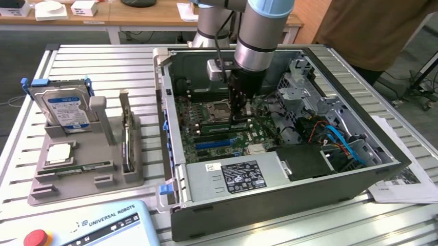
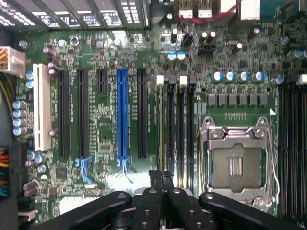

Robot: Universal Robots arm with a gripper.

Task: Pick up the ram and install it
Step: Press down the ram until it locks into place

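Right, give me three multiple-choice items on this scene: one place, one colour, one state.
1. The pincer is: A above a keyboard; B inside the case, over the motherboard; C in a drawer.
2. The long slot between black ones is: A red; B blue; C yellow.
3. The pincer is: A wide open; B shut; C gripping a screwdriver.
Key: B, the case walls surround it; B, its plastic is plainly blue; B, its fingers meet.

text: "UNIVERSAL ROBOTS" | on: pale blue teach pendant [image 1: 102,225], near edge of worktop | other labels (hard drive, power supply): print not legible
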